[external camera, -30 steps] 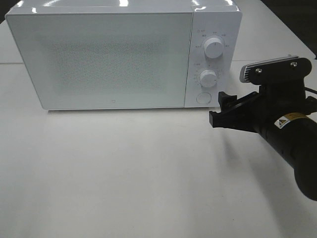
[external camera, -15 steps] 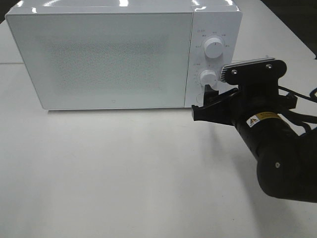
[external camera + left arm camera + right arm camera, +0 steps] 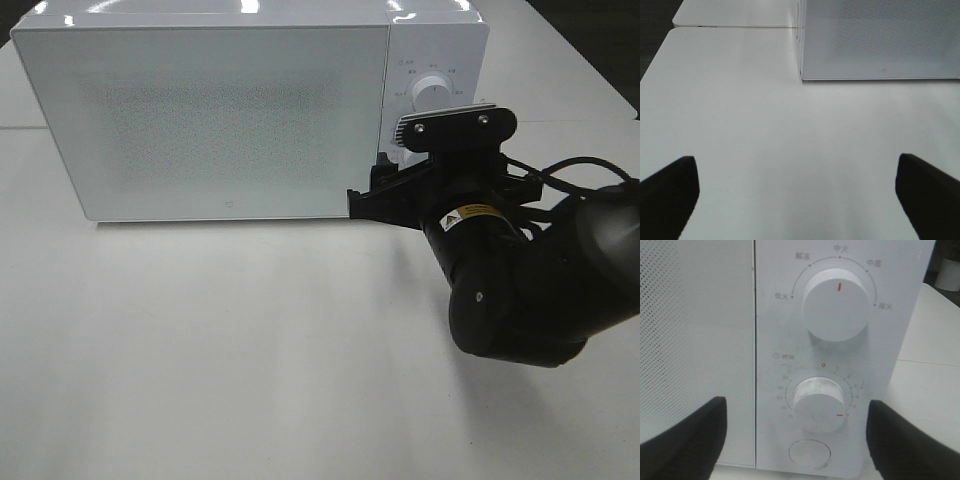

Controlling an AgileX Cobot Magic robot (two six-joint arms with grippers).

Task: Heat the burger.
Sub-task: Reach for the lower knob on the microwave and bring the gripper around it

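Burger unseen, microwave [image 3: 200, 110] door shut.
Right gripper [image 3: 366, 182] points at the timer dial [image 3: 818, 404], jaws spread; left gripper [image 3: 797, 195] spread over table [image 3: 740, 100].

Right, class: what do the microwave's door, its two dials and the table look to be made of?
Microwave door: probably glass, smooth white, a dotted mesh pattern showing. Upper dial and timer dial: likely white plastic, matte, the timer one clean. Table: perhaps white laminate, matte, evenly flat.
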